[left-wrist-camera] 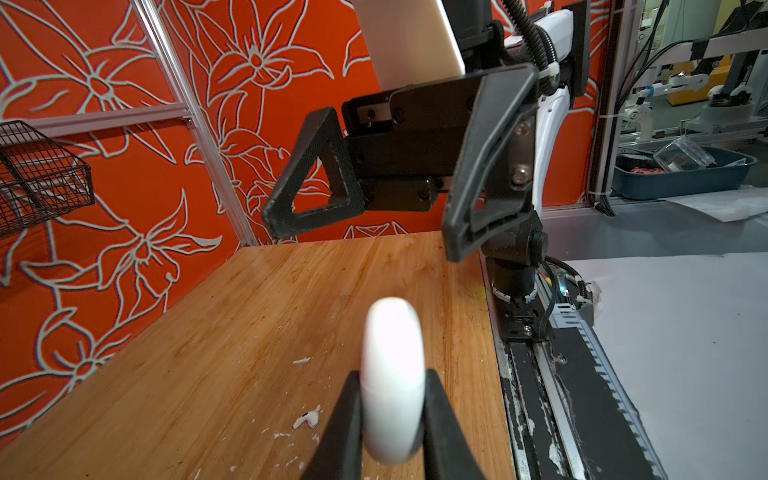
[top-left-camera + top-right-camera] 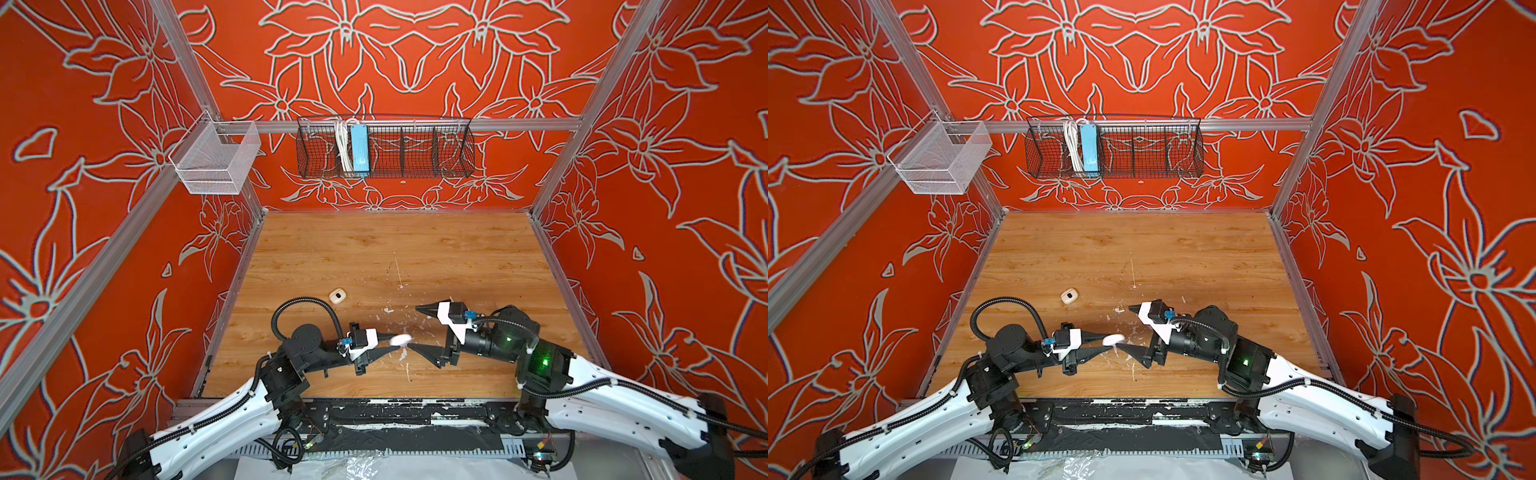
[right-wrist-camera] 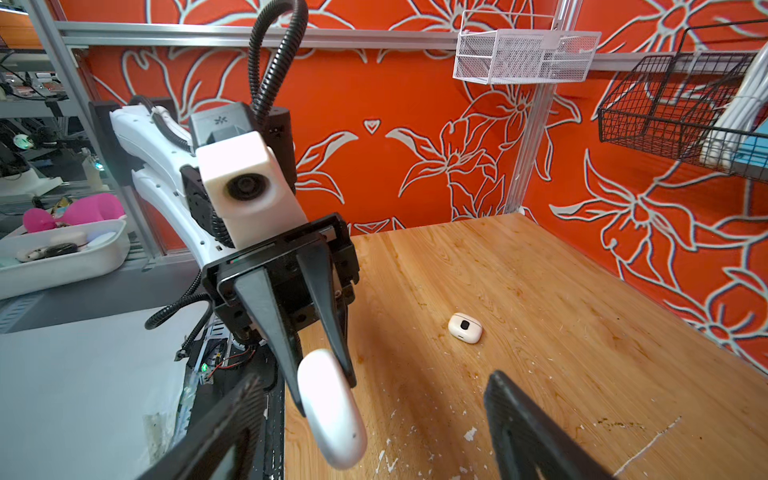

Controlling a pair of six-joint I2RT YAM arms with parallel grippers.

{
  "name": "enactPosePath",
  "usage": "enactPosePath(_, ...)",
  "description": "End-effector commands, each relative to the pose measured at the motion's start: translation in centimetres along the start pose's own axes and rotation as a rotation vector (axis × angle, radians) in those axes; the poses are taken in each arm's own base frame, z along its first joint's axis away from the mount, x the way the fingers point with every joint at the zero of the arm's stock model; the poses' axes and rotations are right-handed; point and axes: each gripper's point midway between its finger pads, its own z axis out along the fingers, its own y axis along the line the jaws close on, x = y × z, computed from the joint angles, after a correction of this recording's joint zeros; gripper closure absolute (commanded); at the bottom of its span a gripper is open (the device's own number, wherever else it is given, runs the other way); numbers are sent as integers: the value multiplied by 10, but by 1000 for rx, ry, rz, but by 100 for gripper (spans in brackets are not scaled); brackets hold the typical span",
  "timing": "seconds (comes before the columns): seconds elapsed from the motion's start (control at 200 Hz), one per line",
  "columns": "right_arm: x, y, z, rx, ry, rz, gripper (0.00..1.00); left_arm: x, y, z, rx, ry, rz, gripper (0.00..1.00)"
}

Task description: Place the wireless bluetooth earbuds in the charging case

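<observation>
White and glossy, the charging case [image 1: 392,374] sat pinched tight in the left gripper [image 2: 394,341], clear of the table [image 2: 374,249], apparently offered to the empty right gripper [image 2: 413,326], whose jaws were spread wide facing it, while one earbud [image 1: 307,417] lay on the boards just below.

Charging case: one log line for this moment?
left gripper: shut on charging case | right gripper: open, empty | earbud: on table | small beige case: on table

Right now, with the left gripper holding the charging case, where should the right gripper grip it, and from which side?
Probably the free rounded end of the charging case, jutting past the left gripper. The open right gripper should come head-on from the opposite side and close on the two broad faces, since the case stands on edge.
</observation>
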Motion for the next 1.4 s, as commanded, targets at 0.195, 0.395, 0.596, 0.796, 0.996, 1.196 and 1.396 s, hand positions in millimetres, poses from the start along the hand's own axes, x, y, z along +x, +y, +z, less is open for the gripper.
enactPosePath(0.195,19,-4,11,10,58,-44,17,-21,-3,-2,22,-52,26,100)
enactPosePath(0.395,24,-3,17,-4,79,-38,18,-22,-4,-2,30,-52,21,100)
enactPosePath(0.596,24,-17,19,71,69,-29,19,-24,-7,-2,47,-58,22,100)
enactPosePath(0.796,18,-40,19,205,59,-7,23,-25,-12,-1,76,-66,23,100)
enactPosePath(0.996,11,-47,19,241,34,20,23,-27,-16,-2,95,-73,26,100)
enactPosePath(1.196,5,-57,20,294,22,37,24,-29,-17,-2,103,-78,29,100)
enactPosePath(1.396,3,-64,20,334,22,47,25,-29,-18,-3,105,-81,33,100)
